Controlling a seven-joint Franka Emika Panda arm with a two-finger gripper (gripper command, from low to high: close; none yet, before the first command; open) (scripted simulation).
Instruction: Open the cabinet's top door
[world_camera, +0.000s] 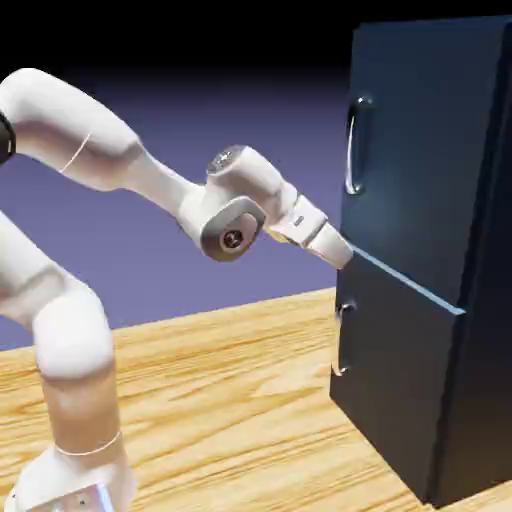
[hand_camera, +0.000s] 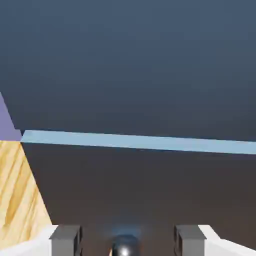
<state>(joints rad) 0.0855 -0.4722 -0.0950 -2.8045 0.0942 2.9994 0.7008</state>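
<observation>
Exterior view: gripper (world_camera: 345, 255) at the cabinet (world_camera: 470, 300) front, near the seam below the top door (world_camera: 420, 150), well under its handle (world_camera: 354, 145). Fingers (hand_camera: 66, 239) apart, empty. Risk: closing on the lower handle (hand_camera: 125, 246), opening the wrong door.

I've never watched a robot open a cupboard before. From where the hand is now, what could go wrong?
1. The gripper sits at the seam between the doors, well below the top door's handle; closing here would probably catch nothing.
2. In the hand view, the silver piece between the fingers looks like the lower door's handle, so it might pull the wrong door.
3. The hand is close to the cabinet and could bump it.
</observation>
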